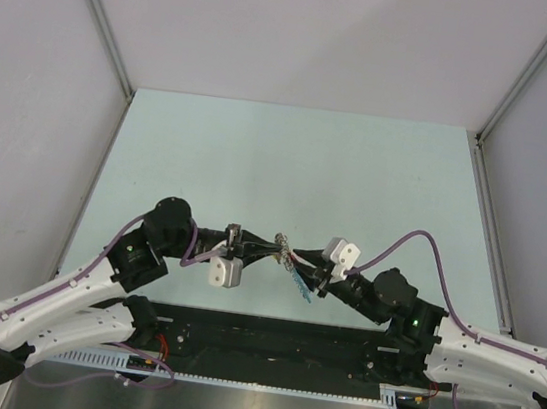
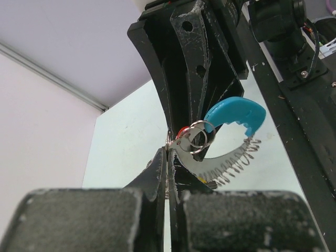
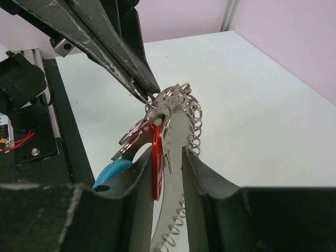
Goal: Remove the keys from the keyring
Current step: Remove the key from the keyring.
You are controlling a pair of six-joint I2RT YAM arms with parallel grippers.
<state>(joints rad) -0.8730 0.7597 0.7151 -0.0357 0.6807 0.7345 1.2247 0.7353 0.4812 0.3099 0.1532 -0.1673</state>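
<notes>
The red-headed key (image 3: 157,167) hangs on the keyring (image 3: 180,100), a bunch of silvery rings and coiled links held in the air above the counter (image 1: 259,162). A blue arc (image 2: 233,112) juts from the keyring toward the arm bases. The left gripper (image 2: 168,157) is pinched tight on one small ring of the keyring. The right gripper (image 3: 167,176) is nearly closed from the keyring's other side, loosely straddling its flat silvery strip with the key's head between its fingers.
</notes>
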